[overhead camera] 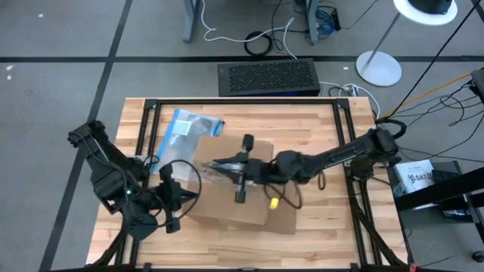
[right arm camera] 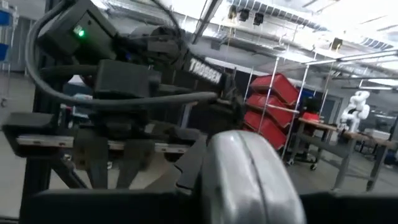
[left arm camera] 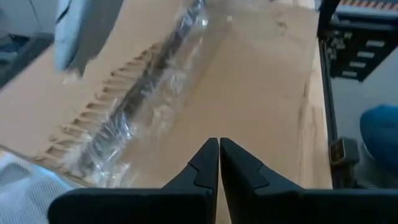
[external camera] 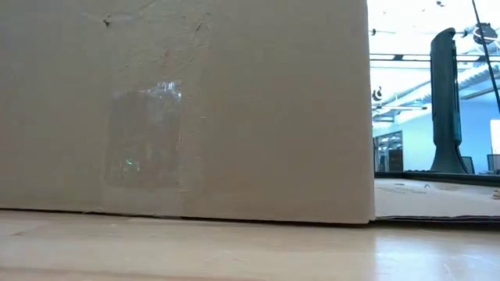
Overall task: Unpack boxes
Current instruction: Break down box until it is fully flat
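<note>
The brown cardboard box (overhead camera: 246, 193) sits mid-table, and its taped wall (external camera: 187, 109) fills the low view. My right gripper (overhead camera: 218, 164) reaches over the box top from the right. It points toward the left arm and is shut on a silvery rounded item (right arm camera: 249, 174). A long dark gap with torn clear tape runs along the box's corrugated edge. My left gripper (left arm camera: 219, 163) hovers shut at the box's left side (overhead camera: 189, 195), holding nothing. My right gripper has the silvery rounded item (right arm camera: 245, 155) between its two fingers, and one dark finger (right arm camera: 186, 171) shows beside it. The item covers the contact itself, so which part is held cannot be told. The item is lifted clear above the box top.
A clear pouch with a blue edge (overhead camera: 185, 128) lies on the table by the box's far left corner. A black grille-topped unit (overhead camera: 268, 78) stands beyond the far edge. A dark metal frame (overhead camera: 344, 113) borders the table. Bare wood (overhead camera: 325, 227) shows at the near right.
</note>
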Controlling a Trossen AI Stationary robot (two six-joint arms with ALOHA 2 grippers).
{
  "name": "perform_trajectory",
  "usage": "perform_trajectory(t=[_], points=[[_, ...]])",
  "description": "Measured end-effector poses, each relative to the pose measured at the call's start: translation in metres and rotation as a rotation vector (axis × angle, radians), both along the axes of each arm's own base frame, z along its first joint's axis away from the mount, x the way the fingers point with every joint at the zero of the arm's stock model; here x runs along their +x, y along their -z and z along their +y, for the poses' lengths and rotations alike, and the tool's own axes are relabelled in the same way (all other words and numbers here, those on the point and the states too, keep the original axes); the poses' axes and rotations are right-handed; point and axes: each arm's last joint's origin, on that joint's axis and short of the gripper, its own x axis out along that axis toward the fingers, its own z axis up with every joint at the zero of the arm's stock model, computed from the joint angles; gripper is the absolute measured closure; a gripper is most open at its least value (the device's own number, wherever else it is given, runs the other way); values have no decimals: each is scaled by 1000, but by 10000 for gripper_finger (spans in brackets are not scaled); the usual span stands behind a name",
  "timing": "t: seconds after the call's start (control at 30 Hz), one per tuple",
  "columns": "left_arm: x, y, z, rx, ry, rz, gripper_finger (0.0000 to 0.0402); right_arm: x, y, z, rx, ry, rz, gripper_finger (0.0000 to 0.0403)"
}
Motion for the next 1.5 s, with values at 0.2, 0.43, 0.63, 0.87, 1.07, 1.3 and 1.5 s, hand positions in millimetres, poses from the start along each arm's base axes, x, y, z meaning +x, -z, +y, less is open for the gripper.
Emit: perform_trajectory(t=[0.2,0.43,0.63,0.87,1.07,1.3,1.5], points=[[7,5,2,15,51,65,379,16,3,2,40,-4,5,336],[21,12,7,32,84,141,379,19,3,-2,88,-9,-23,336],[27,14,11,35,90,165,379,23,10,-4,116,-5,-9,336],[29,14,9,21,87,158,379,32,23,-12,171,2,27,336],[35,19,11,35,89,184,379,34,31,-15,189,14,102,336],[51,27,19,50,58,239,379,34,32,-12,213,13,128,336],[62,34,25,57,36,274,379,32,36,-4,232,6,171,336]])
